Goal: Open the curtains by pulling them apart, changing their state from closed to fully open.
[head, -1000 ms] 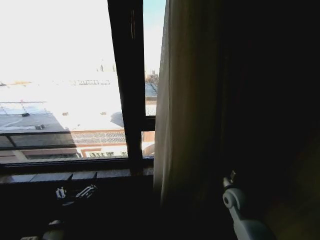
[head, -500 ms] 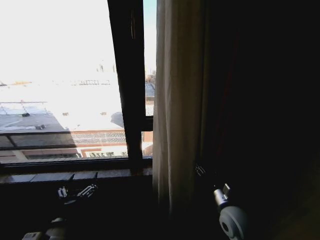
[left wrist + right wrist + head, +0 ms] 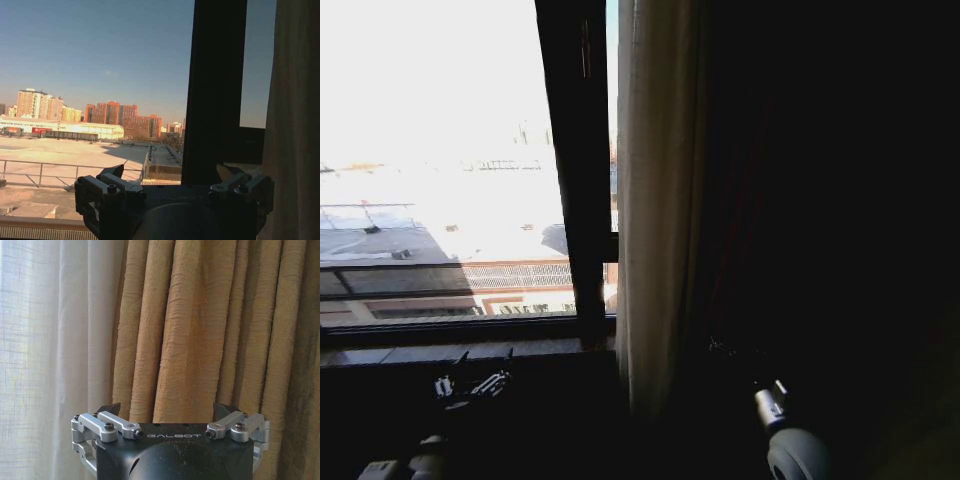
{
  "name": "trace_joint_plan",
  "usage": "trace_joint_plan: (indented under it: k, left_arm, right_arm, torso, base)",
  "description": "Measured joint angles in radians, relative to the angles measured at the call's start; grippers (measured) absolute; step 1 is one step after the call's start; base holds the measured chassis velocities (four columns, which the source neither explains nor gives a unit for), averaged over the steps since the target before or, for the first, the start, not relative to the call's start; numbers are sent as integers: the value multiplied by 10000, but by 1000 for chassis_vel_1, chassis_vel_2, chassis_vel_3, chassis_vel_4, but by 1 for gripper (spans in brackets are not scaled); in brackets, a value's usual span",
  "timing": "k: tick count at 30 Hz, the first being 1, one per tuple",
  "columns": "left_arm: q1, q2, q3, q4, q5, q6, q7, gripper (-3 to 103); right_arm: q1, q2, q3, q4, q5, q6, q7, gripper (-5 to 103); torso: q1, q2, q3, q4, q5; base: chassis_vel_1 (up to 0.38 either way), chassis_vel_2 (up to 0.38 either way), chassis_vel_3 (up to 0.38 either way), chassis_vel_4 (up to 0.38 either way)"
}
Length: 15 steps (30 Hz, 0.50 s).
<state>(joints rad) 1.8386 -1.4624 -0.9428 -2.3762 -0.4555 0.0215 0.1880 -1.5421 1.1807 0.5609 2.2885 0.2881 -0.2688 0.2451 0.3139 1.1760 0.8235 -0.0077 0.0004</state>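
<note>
One sheer off-white curtain (image 3: 650, 200) hangs just right of the dark window frame bar (image 3: 575, 170), its edge beside the bar. In the right wrist view the sheer curtain (image 3: 50, 340) hangs next to a tan pleated drape (image 3: 200, 330). My right gripper (image 3: 167, 410) is open in front of that drape, nothing between its fingers, and its arm (image 3: 775, 410) sits low in the dark. My left gripper (image 3: 170, 172) is open and empty, pointing out of the uncovered window; it is low by the sill (image 3: 485, 353). The curtain's edge (image 3: 295, 125) hangs beside it.
A stone window sill (image 3: 420, 352) runs along below the glass. Outside are a rooftop with railings (image 3: 50, 167) and distant buildings. Right of the sheer curtain the head view is very dark.
The sheer curtain's edge has shifted left, towards the frame bar, narrowing the strip of glass there. My right arm has moved left and higher. The left gripper has stayed put.
</note>
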Motion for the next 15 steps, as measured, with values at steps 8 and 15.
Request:
trace_joint_plan:
  k: [8,15]
  left_arm:
    - [198,97,70,-215,39,-35,-338,100]
    - [208,280,23,-304,41,-99,-614,100]
  right_arm:
    - [-26,144,-26,-137,-253,171,-146,100]
    - [-59,135,-26,-186,-265,212,-211,100]
  torso:
    - [0,0,0,1,0]
    - [0,0,1,0,-4]
  base:
    - [97,91,-99,-114]
    - [226,243,-249,-217]
